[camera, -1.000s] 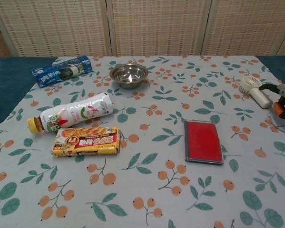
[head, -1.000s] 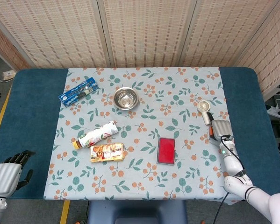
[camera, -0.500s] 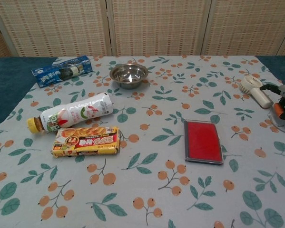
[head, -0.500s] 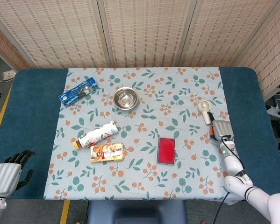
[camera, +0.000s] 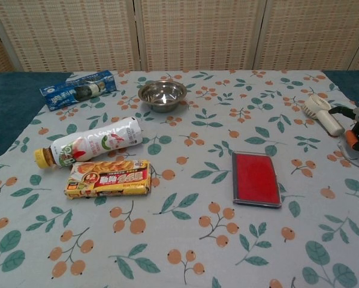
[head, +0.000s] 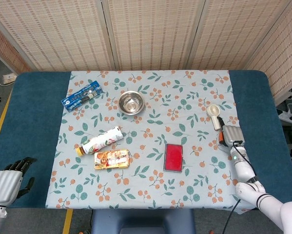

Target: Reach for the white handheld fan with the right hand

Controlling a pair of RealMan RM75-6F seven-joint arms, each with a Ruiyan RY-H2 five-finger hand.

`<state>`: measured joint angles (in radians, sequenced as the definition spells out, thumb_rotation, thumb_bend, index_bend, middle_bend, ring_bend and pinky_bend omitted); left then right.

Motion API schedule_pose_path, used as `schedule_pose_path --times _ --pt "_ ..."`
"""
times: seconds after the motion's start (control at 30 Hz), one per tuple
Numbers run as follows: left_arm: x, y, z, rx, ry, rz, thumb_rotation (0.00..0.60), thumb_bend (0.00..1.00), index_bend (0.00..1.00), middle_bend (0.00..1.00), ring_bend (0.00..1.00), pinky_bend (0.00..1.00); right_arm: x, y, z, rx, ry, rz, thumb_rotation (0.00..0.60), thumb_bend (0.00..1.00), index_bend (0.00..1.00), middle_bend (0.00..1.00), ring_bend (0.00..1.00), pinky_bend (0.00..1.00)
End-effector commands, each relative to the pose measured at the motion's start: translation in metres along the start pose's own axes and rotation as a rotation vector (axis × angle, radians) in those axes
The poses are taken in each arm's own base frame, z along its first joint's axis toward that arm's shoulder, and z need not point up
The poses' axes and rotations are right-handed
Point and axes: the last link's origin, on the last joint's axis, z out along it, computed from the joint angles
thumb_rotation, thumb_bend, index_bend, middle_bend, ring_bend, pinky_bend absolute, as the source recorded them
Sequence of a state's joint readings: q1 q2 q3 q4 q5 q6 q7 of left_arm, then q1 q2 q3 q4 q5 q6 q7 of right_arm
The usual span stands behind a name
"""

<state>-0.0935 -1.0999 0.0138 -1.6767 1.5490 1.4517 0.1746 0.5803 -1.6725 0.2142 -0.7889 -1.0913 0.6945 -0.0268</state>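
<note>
Two hands in view: right hand (head: 231, 135) just beside white handheld fan (head: 213, 115) near tablecloth's (head: 150, 195) right edge, finger state unclear; left hand (head: 9, 179) open, well apart.

Shiny metal bowl (head: 130, 102), matt printed tablecloth (head: 194, 185), perhaps smooth plastic white handheld fan (head: 213, 115)

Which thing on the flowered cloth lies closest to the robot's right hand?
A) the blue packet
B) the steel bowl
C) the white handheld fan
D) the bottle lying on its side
C: the white handheld fan lies just ahead of the right hand near the cloth's right edge, while the other three sit far to the left.
</note>
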Motion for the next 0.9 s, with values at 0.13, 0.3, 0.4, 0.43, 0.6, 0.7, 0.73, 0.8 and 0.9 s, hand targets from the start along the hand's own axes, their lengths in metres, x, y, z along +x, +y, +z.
schedule_pose_path --times 0.13,0.3,0.4,0.43,0.6,0.7,0.73,0.8,0.9 --pt "0.0 0.0 0.0 -0.002 -0.002 0.002 0.6 0.42 0.23 0.22 0.27 0.41 0.0 -0.001 0.0 0.011 -0.009 0.025 0.6 0.7 0.06 0.77 0.65 0.69" --pt "0.0 0.0 0.0 -0.002 -0.002 0.002 0.6 0.42 0.23 0.23 0.27 0.41 0.001 -0.004 -0.003 0.033 -0.019 0.046 0.6 0.7 0.06 0.77 0.65 0.69" --pt "0.0 0.0 0.0 -0.003 -0.003 0.002 0.6 0.42 0.23 0.23 0.27 0.41 0.003 -0.007 -0.005 0.05 -0.022 0.057 0.6 0.7 0.06 0.77 0.65 0.69" --pt "0.0 0.001 0.0 -0.003 -0.004 0.002 0.6 0.42 0.23 0.23 0.27 0.41 0.004 -0.009 -0.006 0.056 -0.021 0.058 0.6 0.7 0.06 0.77 0.65 0.69" --pt "0.0 0.001 0.0 -0.003 -0.005 0.003 0.6 0.42 0.23 0.23 0.28 0.41 0.01 -0.012 -0.011 0.073 -0.012 0.063 0.6 0.7 0.06 0.77 0.65 0.69" --pt "0.0 0.001 0.0 -0.003 -0.005 0.002 0.6 0.43 0.23 0.23 0.28 0.41 0.012 -0.013 -0.013 0.077 -0.007 0.064 0.6 0.7 0.06 0.77 0.65 0.69" --pt "0.0 0.001 0.0 -0.003 -0.005 0.002 0.6 0.43 0.23 0.23 0.28 0.41 0.013 -0.013 -0.015 0.079 -0.005 0.064 0.6 0.7 0.06 0.77 0.65 0.69" --pt "0.0 0.001 0.0 -0.003 -0.004 0.001 0.6 0.42 0.23 0.23 0.28 0.41 0.015 -0.013 -0.017 0.082 -0.001 0.065 0.6 0.7 0.06 0.77 0.65 0.69" --pt "0.0 0.001 0.0 -0.004 -0.005 0.001 0.6 0.42 0.23 0.23 0.28 0.41 0.018 -0.011 -0.021 0.089 0.008 0.065 0.6 0.7 0.06 0.77 0.65 0.69"
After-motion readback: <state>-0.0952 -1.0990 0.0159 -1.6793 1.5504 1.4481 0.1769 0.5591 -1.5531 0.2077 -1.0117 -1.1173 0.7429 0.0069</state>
